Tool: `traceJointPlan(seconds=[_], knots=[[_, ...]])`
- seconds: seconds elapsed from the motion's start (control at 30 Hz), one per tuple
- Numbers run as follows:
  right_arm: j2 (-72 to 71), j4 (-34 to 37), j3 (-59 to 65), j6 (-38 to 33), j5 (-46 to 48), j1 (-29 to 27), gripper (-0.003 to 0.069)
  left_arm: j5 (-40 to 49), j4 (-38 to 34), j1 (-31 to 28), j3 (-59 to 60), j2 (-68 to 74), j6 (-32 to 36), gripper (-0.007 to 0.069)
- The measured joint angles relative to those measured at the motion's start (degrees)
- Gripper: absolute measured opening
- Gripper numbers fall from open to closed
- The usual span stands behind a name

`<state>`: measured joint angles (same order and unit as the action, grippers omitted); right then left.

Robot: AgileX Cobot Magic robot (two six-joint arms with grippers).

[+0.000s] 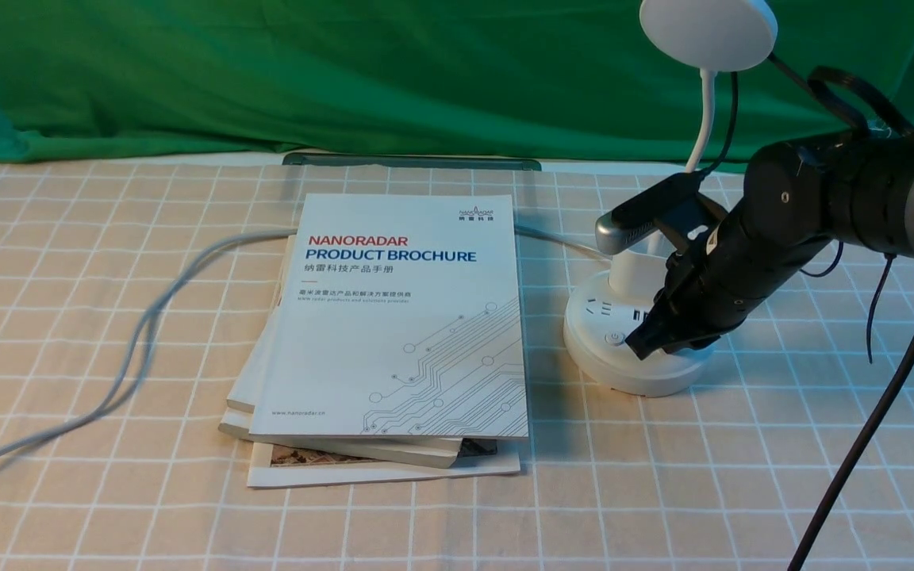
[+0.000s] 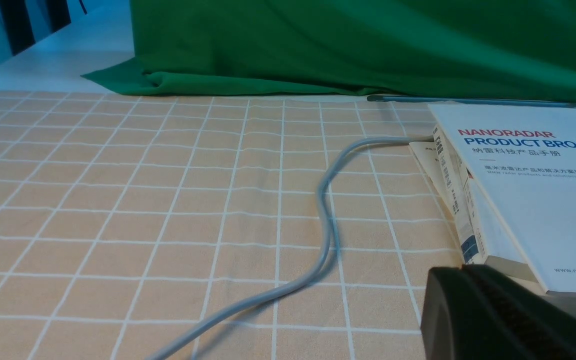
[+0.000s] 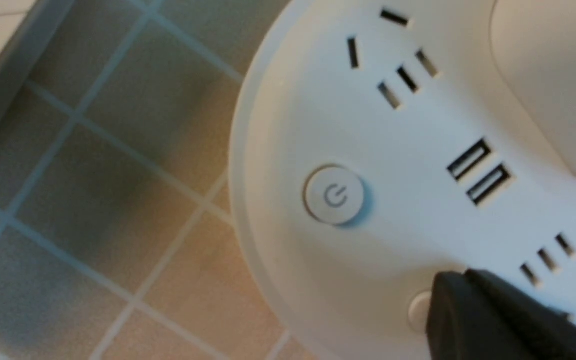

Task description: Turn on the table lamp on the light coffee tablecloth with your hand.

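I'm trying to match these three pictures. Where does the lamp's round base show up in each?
Front: the lamp base sits right of centre.
Left wrist: not in view.
Right wrist: the lamp base fills most of the picture, close up.
Shared landmark: the checked tablecloth, in all three.

Covered across the frame with a beige checked tablecloth (image 1: pixel 68 262), lying flat. Bounded along the top by a green cloth (image 1: pixel 346 71). Carries at centre a fanned stack of booklets (image 1: pixel 401 333). At left, a grey cable (image 1: pixel 144 333) snaking in from the lower left and passing under the stack. At right centre, a white lamp (image 1: pixel 631 274), round base flat on the cloth, near the stack.
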<state>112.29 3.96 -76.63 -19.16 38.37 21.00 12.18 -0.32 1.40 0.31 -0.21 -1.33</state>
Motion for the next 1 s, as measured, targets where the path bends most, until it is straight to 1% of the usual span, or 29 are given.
traceJointPlan(seconds=[0.27, 0.37, 0.5, 0.63, 0.73, 0.77, 1.0], knots=[[-0.78, 0.08, -0.05, 0.41, 0.76, 0.04, 0.0033, 0.00, 0.00, 0.00, 0.00, 0.00, 0.00, 0.0021], [-4.43, 0.49, 1.63, 1.70, 4.83, 0.19, 0.0033, 0.00, 0.00, 0.00, 0.00, 0.00, 0.00, 0.0021], [-12.80, 0.61, 5.37, 3.01, 4.24, 0.19, 0.0033, 0.00, 0.00, 0.00, 0.00, 0.00, 0.00, 0.0021], [-28.36, 0.61, 13.58, 5.41, 1.97, 0.19, 0.0034, 0.00, 0.00, 0.00, 0.00, 0.00, 0.00, 0.0021], [-35.78, 0.61, 17.82, 6.12, 0.93, 0.19, 0.0034, 0.00, 0.00, 0.00, 0.00, 0.00, 0.00, 0.0021], [-41.21, 0.61, 20.88, 6.64, -0.41, 0.19, 0.0037, 0.00, 0.00, 0.00, 0.00, 0.00, 0.00, 0.0021], [-66.86, 0.66, 35.84, 7.85, -11.81, 0.19, 0.0042, 0.00, 0.00, 0.00, 0.00, 0.00, 0.00, 0.0021]])
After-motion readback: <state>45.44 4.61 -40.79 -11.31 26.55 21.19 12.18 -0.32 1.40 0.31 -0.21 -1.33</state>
